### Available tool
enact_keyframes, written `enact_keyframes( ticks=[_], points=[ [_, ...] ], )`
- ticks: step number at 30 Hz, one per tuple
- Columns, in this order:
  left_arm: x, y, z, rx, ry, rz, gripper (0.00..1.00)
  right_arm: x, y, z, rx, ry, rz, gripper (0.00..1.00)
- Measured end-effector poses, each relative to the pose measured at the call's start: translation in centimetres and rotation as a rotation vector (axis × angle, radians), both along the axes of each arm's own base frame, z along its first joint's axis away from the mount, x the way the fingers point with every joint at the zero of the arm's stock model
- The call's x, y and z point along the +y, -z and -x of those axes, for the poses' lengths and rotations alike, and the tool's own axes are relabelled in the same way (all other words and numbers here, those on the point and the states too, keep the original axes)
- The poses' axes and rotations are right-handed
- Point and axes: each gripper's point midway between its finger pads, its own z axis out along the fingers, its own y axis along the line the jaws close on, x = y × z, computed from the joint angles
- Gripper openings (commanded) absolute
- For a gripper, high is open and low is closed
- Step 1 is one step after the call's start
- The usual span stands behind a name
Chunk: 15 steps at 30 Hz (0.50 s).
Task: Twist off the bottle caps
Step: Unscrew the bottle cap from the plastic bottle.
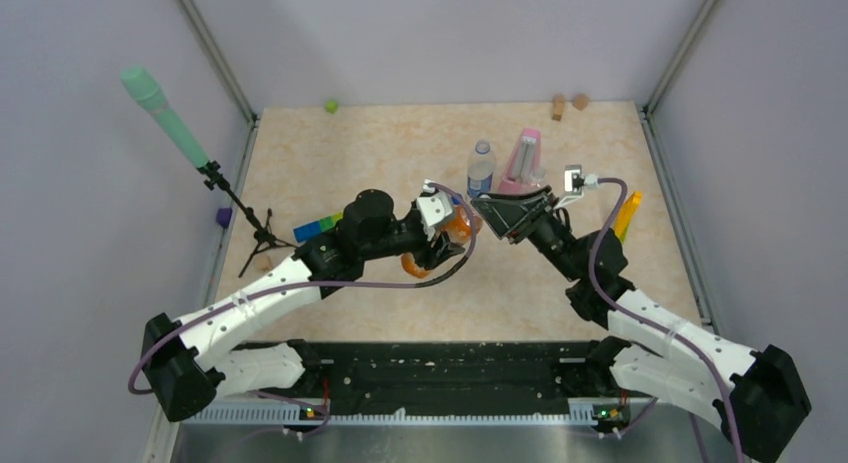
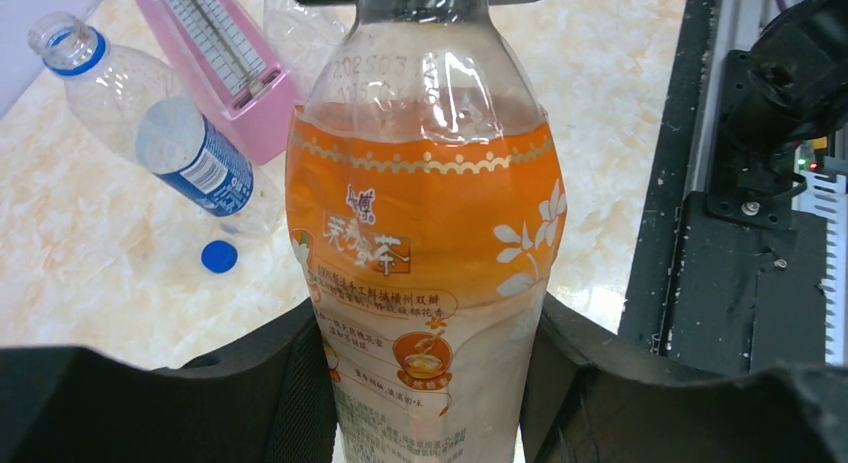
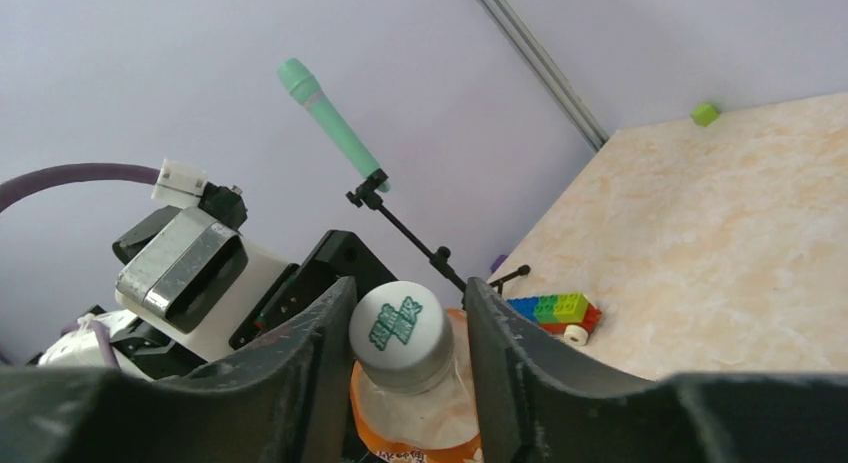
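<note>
My left gripper (image 2: 430,333) is shut on the lower body of the orange-tinted bottle (image 2: 425,213), holding it tilted above the table toward the right arm (image 1: 455,226). Its white cap (image 3: 400,333), printed in green, sits on the neck between the fingers of my right gripper (image 3: 410,303). One finger touches the cap and a small gap shows at the other, so these jaws are open. The short clear bottle with a blue label (image 2: 170,133) has an uncovered neck. A dark blue cap (image 2: 218,256) lies on the table beside it. Part of another clear bottle (image 2: 300,33) shows behind.
A pink metronome (image 1: 522,163) stands by the labelled bottle (image 1: 481,168). A yellow object (image 1: 627,215) lies at the right. Toy bricks (image 1: 320,226) and a green microphone on a stand (image 1: 165,118) are at the left, a green cube (image 1: 330,106) at the back.
</note>
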Motion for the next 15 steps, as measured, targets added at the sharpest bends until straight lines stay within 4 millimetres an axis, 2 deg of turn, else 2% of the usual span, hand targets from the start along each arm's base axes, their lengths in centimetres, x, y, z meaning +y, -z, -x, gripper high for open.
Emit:
enact_keyframes(
  ticks=[5, 15],
  points=[
    [0.15, 0.46, -0.39, 0.006, -0.031, -0.016, 0.0, 0.18, 0.46, -0.51, -0.002, 0.022, 0.018, 0.01],
    [0.18, 0.63, -0.05, 0.01, -0.002, -0.034, 0.0, 0.42, 0.43, -0.06, -0.089, 0.014, 0.074, 0.0]
  ],
)
